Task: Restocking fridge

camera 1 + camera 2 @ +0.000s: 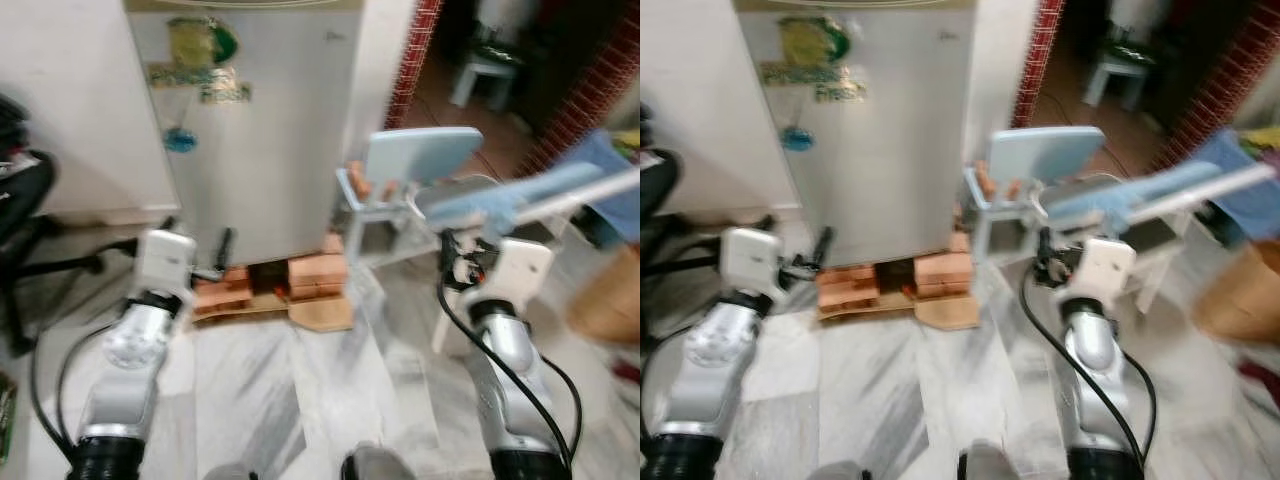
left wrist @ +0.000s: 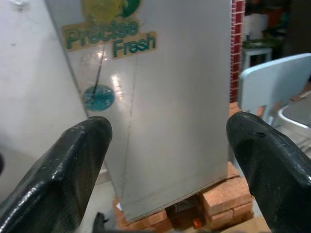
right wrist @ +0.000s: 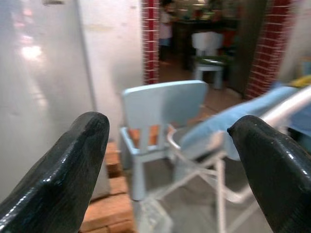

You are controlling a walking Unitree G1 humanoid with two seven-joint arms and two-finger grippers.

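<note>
The silver fridge (image 1: 255, 140) stands straight ahead with its door closed, a green "Precise Fresh" sticker (image 2: 111, 39) high on the door. It rests on stacked red bricks (image 1: 305, 277). My left gripper (image 2: 167, 131) is open and empty, held low in front of the fridge's lower left corner and a short way off it. My right gripper (image 3: 167, 128) is also open and empty, raised to the right of the fridge and facing a light blue child's chair (image 3: 155, 116). Both silver arms (image 1: 135, 350) reach forward over the marble floor.
The blue chair (image 1: 400, 175) stands just right of the fridge, with a white folding chair draped with a light blue cloth beside it. A black office chair (image 1: 20, 225) sits at far left, a brown paper bag at far right, and a wooden board (image 1: 325, 315) lies before the bricks.
</note>
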